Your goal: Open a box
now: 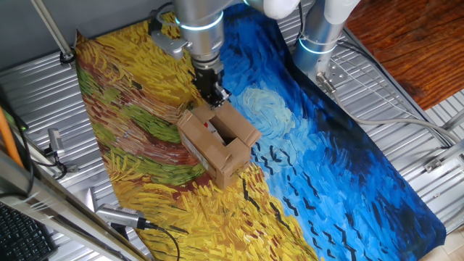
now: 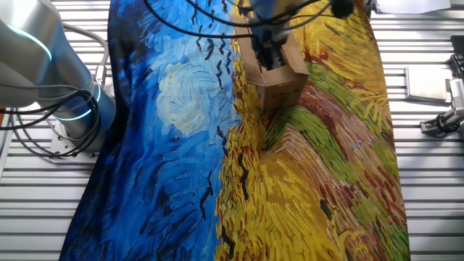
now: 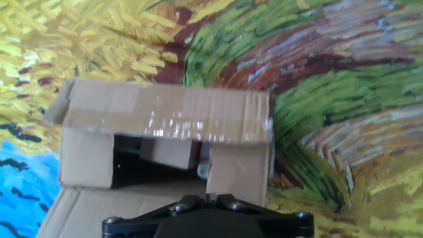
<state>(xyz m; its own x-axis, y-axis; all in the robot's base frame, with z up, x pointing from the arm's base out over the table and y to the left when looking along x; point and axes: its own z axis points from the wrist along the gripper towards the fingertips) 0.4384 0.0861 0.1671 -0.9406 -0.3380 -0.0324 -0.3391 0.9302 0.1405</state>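
The brown cardboard box (image 1: 217, 145) lies on the painted cloth, on its yellow part next to the blue. It also shows in the other fixed view (image 2: 281, 81). In the hand view one long flap (image 3: 165, 112) slants over the opening, the other long flap (image 3: 86, 208) is folded out towards me, and the two short flaps stand at the ends. The inside is dark. My gripper (image 1: 216, 96) hangs just above the box's edge on my side, fingertips together and holding nothing. In the hand view only its black tip (image 3: 208, 197) shows at the bottom edge.
The painted cloth (image 1: 341, 167) covers a ribbed metal table (image 1: 406, 109). The arm's base (image 1: 319, 36) stands at the back. Metal tools and a cable (image 1: 123, 217) lie at the cloth's left front edge. A grey holder (image 2: 442, 123) sits beside the cloth.
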